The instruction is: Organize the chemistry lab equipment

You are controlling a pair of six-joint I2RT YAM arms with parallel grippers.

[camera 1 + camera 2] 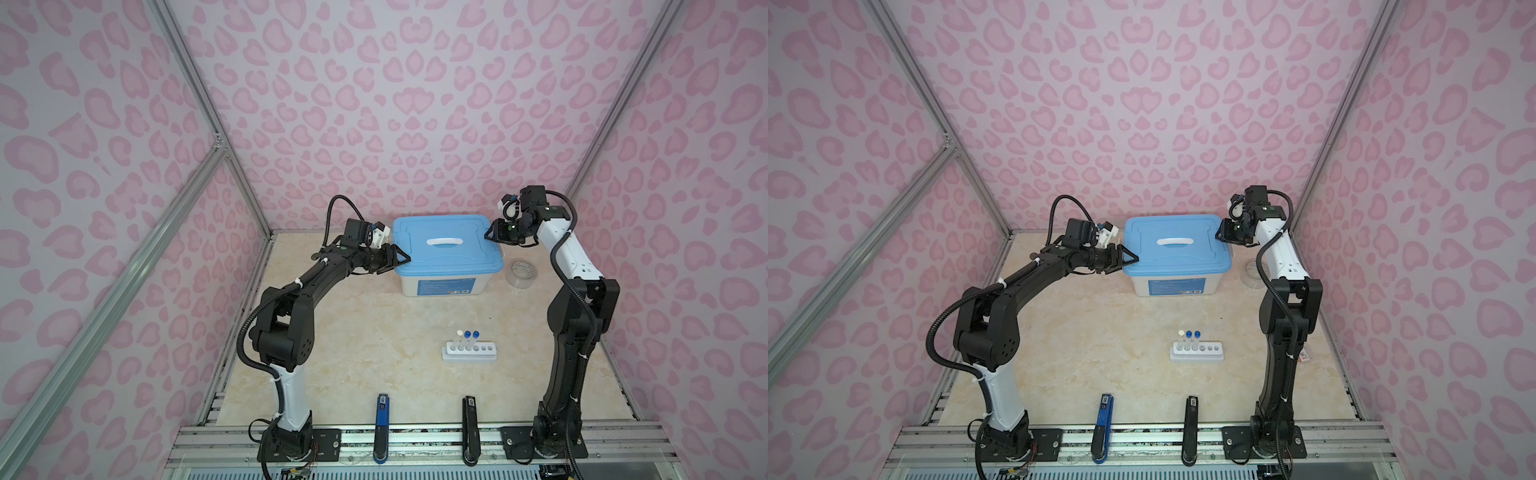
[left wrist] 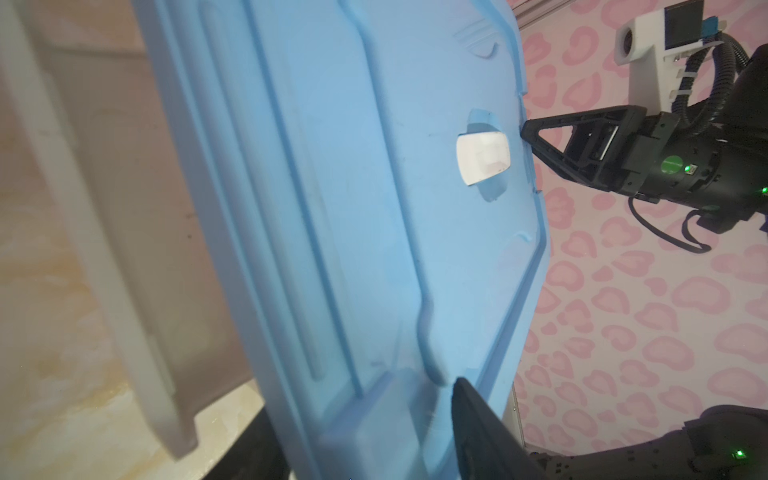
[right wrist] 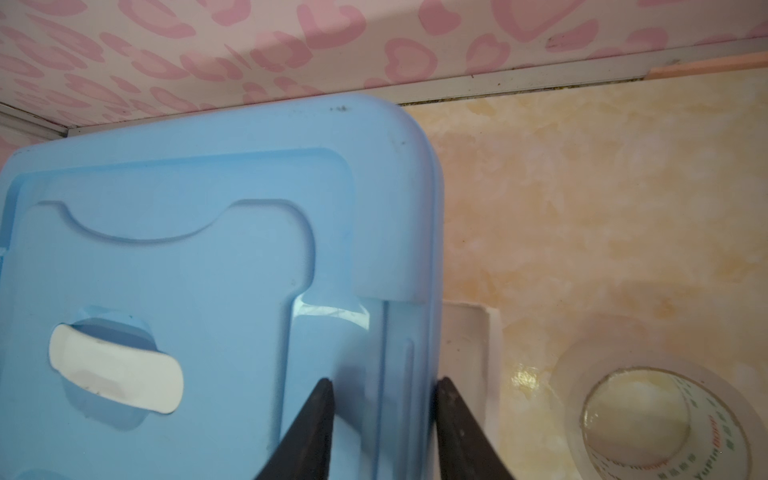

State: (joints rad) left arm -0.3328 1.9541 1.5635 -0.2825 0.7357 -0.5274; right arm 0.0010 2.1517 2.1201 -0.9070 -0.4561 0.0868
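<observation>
Outstretched — left gripper (image 1: 395, 266) spread beside, right gripper (image 1: 489, 235) clamping the lid (image 1: 419, 251).

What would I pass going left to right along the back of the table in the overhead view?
Left claw → blue-lidded box → right claw → clear tape roll.

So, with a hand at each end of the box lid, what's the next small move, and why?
Probably close the left hand on the left edge of the blue lid: its jaws look open there, while the right hand grips the right end.
</observation>
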